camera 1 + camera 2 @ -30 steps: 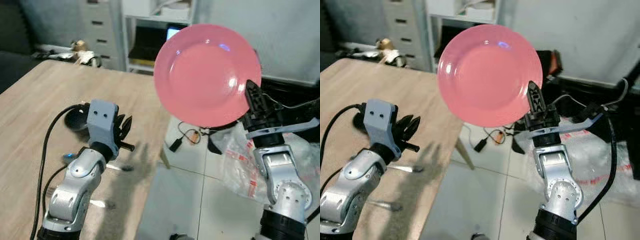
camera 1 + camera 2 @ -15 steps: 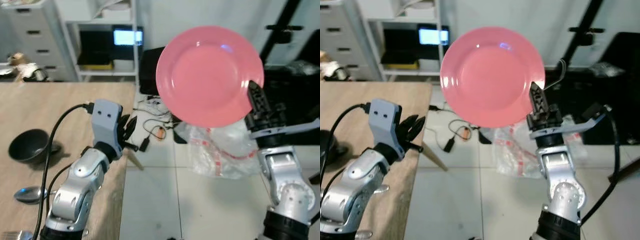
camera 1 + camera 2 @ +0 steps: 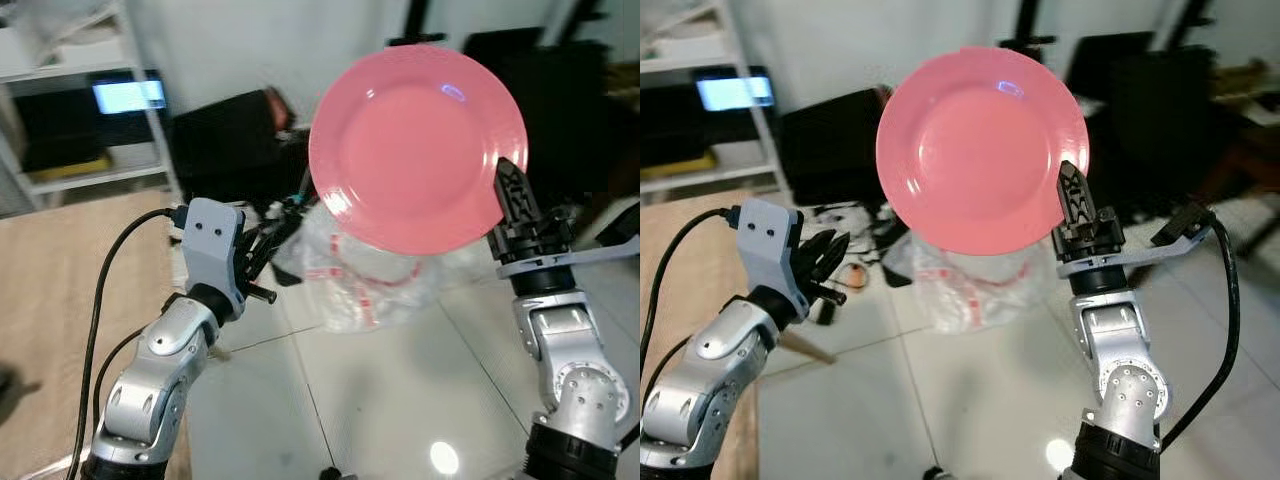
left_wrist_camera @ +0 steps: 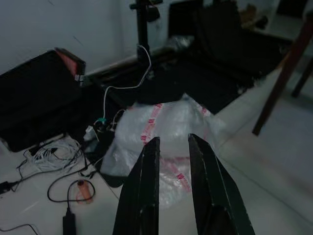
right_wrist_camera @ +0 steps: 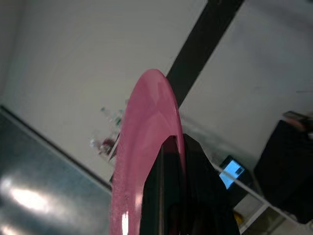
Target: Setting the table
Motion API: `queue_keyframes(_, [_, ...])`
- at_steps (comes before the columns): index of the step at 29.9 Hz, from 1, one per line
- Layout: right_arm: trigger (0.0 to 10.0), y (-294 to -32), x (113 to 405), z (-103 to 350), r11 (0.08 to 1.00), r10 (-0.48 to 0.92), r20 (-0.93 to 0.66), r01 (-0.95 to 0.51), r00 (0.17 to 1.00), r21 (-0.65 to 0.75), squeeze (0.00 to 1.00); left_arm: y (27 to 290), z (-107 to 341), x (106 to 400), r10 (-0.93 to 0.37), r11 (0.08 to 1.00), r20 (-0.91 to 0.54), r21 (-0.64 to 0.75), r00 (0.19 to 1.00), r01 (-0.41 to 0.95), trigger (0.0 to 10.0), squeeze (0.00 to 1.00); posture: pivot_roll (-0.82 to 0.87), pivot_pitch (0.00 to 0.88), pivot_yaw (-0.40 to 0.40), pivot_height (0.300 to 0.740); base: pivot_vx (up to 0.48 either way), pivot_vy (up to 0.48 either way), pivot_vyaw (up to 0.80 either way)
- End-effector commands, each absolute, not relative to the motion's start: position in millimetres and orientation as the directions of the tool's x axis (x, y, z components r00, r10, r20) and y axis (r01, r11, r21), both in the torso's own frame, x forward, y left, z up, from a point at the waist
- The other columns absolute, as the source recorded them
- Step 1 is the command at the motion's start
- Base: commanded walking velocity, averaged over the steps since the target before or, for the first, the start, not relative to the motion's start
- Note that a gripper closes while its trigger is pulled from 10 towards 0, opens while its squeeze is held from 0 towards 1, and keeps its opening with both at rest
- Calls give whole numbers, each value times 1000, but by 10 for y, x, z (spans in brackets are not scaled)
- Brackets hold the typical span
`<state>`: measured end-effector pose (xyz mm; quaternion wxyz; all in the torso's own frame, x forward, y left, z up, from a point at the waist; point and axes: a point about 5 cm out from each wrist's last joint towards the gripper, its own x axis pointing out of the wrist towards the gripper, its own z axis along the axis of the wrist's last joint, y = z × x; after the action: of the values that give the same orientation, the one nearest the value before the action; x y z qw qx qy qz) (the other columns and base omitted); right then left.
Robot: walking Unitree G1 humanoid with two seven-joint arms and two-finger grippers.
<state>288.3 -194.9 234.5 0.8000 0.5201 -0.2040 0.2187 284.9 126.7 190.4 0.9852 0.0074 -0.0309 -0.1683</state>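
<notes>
- Black fingers (image 3: pixel 1077 203) of the right gripper (image 3: pixel 512 205) pinched on the lower right rim of the pink plate (image 3: pixel 415 148), held upright and high, face toward the camera.
- Fingers of the left gripper (image 4: pixel 171 183) narrow, almost parallel, holding nothing, pointed at a clear plastic bag (image 4: pixel 161 129) and loose cables (image 4: pixel 46 161) on the tiled floor (image 3: pixel 400 400).
- Wooden bench (image 3: pixel 50 290) now just a strip at the far left; half a second ago much wider in view, with a bowl and spoon on it.
- Whole view swung right, so a turn of the camera, not of the things.
- Plate well apart from the bench; placing not yet possible, probably needing a further turn right.
</notes>
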Motion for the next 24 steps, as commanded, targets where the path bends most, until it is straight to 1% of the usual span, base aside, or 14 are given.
queue_keyframes(1, [10000, -1943, 2869, 2338, 356, 136, 552, -561, 823, 748, 0, 1261, 1853, 2847, -331, 944, 35, 26, 943, 330, 10000, 0, 7, 64, 83, 740, 0, 0, -800])
queue_keyframes(24, [10000, -1930, 2874, 2348, 357, 139, 550, -560, 823, 748, 0, 1245, 1859, 2861, -332, 943, 42, 23, 942, 331, 10000, 0, 4, 66, 81, 740, 0, 0, -800])
